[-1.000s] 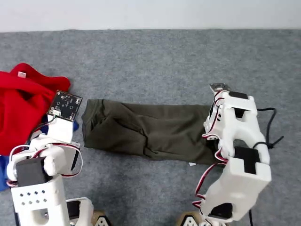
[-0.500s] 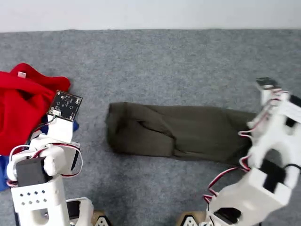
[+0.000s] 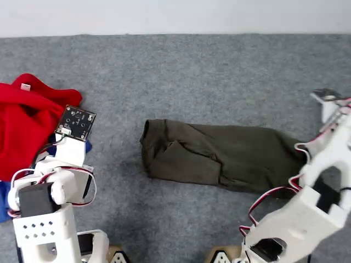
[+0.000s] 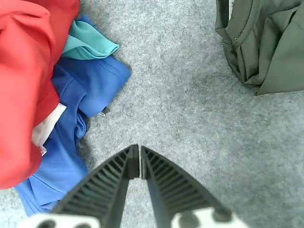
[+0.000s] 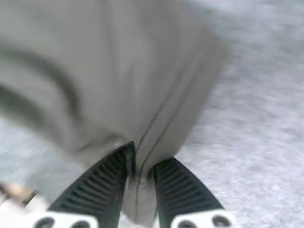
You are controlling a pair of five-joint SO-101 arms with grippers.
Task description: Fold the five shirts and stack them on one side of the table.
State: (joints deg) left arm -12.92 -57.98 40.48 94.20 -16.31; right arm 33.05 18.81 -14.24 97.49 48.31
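The right claw (image 5: 142, 159) pinches one end of the olive shirt (image 3: 219, 156) — it lies stretched across the table (image 3: 181, 71), long axis pointing toward the left claw (image 4: 139, 149), closed on nothing.

The left arm (image 3: 46, 200) sits folded at the near left corner. Its left gripper (image 4: 140, 154) points down at the table, jaws pressed together on nothing. The right arm (image 3: 310, 203) leans out to the table's right edge, and the right gripper (image 5: 142, 164) is pinched on a fold of the olive shirt (image 5: 118, 71).
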